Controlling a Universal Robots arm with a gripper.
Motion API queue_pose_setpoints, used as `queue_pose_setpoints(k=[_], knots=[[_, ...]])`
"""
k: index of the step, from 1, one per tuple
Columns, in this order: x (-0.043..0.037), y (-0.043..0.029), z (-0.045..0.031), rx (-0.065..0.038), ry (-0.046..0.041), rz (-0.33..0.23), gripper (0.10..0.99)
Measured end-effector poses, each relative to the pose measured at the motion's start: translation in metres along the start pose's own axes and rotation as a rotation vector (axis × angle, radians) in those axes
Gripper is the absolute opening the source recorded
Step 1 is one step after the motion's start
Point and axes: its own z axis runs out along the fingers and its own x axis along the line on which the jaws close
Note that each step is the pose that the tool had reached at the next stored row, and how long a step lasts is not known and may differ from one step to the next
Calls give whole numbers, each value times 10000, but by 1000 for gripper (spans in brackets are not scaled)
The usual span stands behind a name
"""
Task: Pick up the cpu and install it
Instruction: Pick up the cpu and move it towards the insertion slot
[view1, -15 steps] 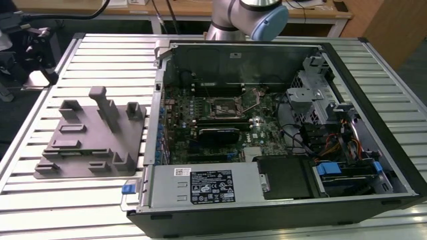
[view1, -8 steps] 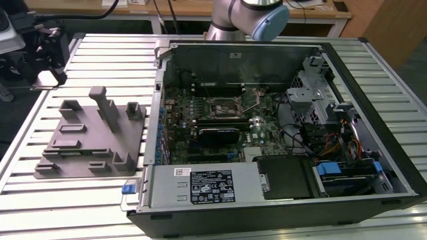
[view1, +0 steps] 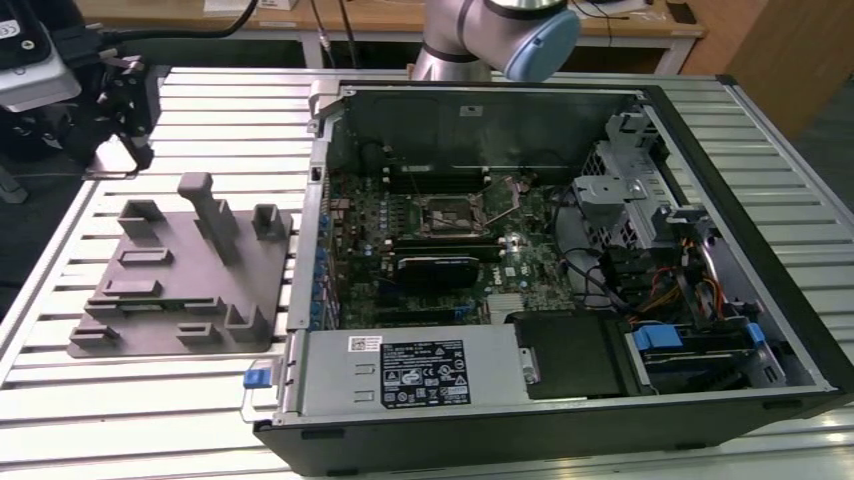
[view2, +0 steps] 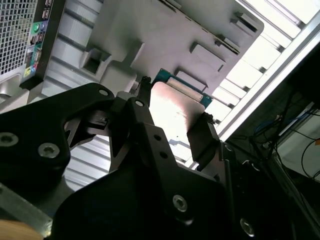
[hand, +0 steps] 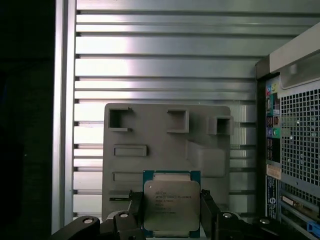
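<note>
My gripper (hand: 171, 220) is closed partway, fingers (hand: 207, 212) clamping opposite edges of the cpu (hand: 171, 202), its silver top facing the first wrist view and its sides parallel to my fingers, apparently lifted clear of the grey fixture block (hand: 165, 145), which lies on the exterior view's left of the computer case (view1: 561, 250).

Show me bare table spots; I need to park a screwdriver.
Free: the slatted table between the grey fixture block and the near edge, at the exterior view's lower left, and the strip beyond the block beside the computer case. Crowded: inside the case, the block's pegged top, and the far corner where the hand grips the cpu.
</note>
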Motion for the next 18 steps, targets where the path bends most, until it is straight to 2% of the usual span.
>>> queue_pose_setpoints(k=[18], knots=[[-380, 4, 4, 0, 0, 0, 541]])
